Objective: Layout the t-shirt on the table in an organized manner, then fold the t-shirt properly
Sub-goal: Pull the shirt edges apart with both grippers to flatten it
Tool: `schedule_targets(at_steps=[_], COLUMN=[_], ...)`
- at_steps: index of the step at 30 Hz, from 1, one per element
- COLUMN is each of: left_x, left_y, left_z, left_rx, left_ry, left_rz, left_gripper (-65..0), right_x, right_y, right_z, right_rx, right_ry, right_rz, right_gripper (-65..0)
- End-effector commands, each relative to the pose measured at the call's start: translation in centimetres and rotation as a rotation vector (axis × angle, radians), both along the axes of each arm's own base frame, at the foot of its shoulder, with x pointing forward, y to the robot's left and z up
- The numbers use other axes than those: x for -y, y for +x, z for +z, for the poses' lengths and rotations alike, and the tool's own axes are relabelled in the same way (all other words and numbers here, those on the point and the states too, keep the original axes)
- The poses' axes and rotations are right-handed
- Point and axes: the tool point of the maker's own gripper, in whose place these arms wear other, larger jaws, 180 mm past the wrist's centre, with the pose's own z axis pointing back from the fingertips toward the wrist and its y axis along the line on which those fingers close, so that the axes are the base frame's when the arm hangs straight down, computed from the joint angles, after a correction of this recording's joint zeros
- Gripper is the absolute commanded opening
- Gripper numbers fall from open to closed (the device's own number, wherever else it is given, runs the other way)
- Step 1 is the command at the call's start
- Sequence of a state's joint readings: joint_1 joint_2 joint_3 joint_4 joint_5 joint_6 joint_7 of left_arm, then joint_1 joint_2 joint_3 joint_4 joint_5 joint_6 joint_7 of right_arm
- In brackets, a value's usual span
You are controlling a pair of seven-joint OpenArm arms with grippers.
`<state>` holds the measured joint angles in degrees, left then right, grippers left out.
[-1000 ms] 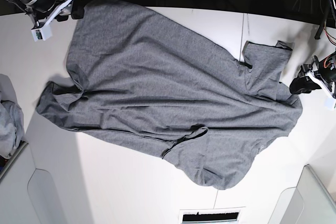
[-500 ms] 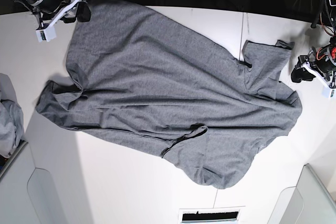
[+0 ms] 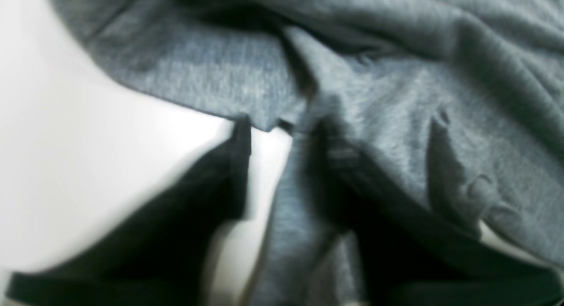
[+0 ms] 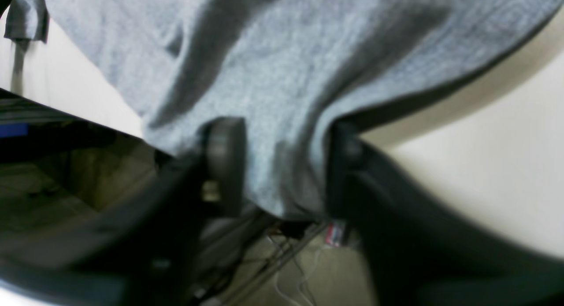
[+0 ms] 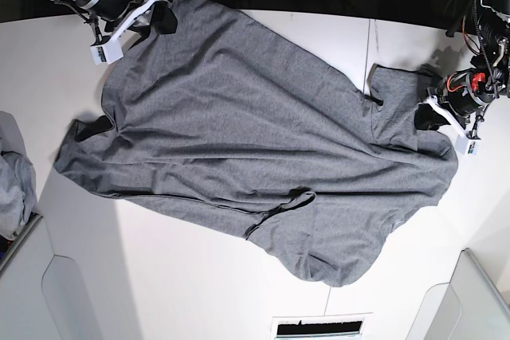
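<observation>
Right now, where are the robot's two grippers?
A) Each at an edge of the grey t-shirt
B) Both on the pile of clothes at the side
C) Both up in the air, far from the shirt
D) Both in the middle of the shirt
A: the left gripper sits at the t-shirt sleeve edge, and the right gripper at its far corner by the table edge, cloth between its fingers.

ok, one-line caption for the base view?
Both grippers reach opposite edges of the grey t-shirt spread on the white table.
</observation>
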<state>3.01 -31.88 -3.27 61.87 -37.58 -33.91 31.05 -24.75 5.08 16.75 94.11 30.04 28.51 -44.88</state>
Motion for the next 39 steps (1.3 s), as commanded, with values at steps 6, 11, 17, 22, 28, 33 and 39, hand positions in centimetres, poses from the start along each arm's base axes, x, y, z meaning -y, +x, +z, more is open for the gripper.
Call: schedule_targets(at_steps=[6,11,17,22,28,33,39], left_x=[-0.7,-2.7,-4.5,-5.1,-4.7,-5.0,-4.9], left_y=[-0.2,2.2,3.6,3.6,2.8,2.4,1.8], left_z=[0.1,4.0,9.9,12.7,12.2,11.3,10.7], left_rx=[-0.007,0.113,0.265,0.321,0.281,0.248,0.206], left_ry=[0.019,-0.095,-0.241,-0.243,-0.226,-0.193,-0.186], left_rz=[0.001,0.141,0.187,0.170,0.144,0.141,0.129], left_gripper=[-65.0,-65.0,-65.0,-65.0,-65.0,-51.7,-40.7], right_x=[0.1,-0.5,-0.7,-1.0,-1.0,-0.1,0.9], right_y=[1.4,2.5,2.2,1.9,1.9,1.5,1.6], right_z=[0.8,2.9,6.0,8.1,8.2,7.2,6.6], right_rx=[0.053,0.127,0.203,0.254,0.257,0.228,0.195], right_ry=[-0.006,0.002,-0.033,-0.052,-0.064,-0.131,-0.154], right_rz=[0.030,0.064,0.101,0.123,0.128,0.145,0.087], right_gripper=[-65.0,-65.0,-65.0,-65.0,-65.0,-65.0,-32.0])
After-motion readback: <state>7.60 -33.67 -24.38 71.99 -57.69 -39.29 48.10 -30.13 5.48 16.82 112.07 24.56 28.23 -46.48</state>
